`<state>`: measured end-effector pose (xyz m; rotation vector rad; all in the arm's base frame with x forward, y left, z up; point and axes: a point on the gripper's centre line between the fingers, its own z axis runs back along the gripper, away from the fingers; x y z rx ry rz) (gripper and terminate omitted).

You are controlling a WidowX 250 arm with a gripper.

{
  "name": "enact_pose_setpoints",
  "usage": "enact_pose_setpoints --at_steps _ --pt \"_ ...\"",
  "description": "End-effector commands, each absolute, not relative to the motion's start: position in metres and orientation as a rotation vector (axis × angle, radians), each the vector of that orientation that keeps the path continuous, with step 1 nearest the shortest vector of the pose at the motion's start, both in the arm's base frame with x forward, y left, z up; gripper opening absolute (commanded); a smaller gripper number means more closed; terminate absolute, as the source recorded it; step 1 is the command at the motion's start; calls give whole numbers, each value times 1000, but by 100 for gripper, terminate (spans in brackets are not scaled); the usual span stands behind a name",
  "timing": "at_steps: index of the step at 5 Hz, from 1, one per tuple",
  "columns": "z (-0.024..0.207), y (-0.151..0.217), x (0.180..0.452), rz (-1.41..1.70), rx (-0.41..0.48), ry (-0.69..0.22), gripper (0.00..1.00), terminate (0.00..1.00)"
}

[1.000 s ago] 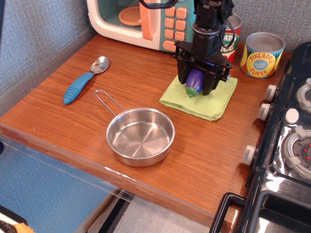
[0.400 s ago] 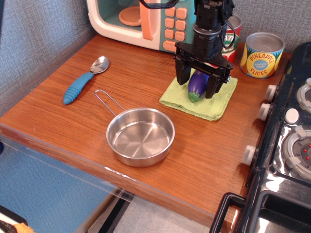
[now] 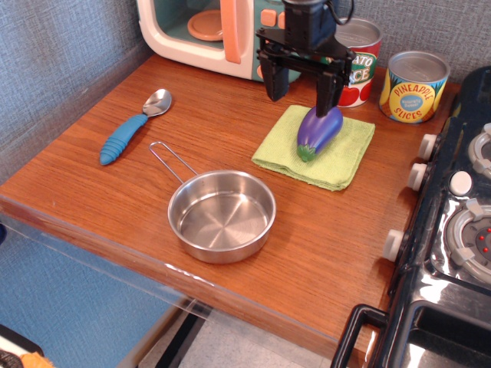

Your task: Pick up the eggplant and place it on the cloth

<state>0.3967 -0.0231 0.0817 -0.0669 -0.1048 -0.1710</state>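
Observation:
The purple eggplant (image 3: 319,132) with its green stem cap lies on the light-green cloth (image 3: 345,157) at the back right of the wooden counter. My gripper (image 3: 300,90) is open and empty, raised above the cloth's back edge. Its right finger hangs just over the eggplant's far end. Whether it touches the eggplant I cannot tell.
A steel pan (image 3: 222,215) with a wire handle sits near the front. A blue-handled spoon (image 3: 132,128) lies at the left. A toy microwave (image 3: 211,31) and two cans (image 3: 414,86) stand at the back. A toy stove (image 3: 453,230) borders the right.
The gripper opened, let go of the eggplant onto the cloth, and rose up and slightly left. The eggplant now lies free on the cloth.

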Motion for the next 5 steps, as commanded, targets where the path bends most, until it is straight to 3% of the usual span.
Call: enact_pose_setpoints --at_steps 1,4,5 --pt "133 9 391 -108 -57 -193 100 0" --pt "134 34 378 4 4 -205 100 0" --pt "134 34 378 4 4 -205 100 100"
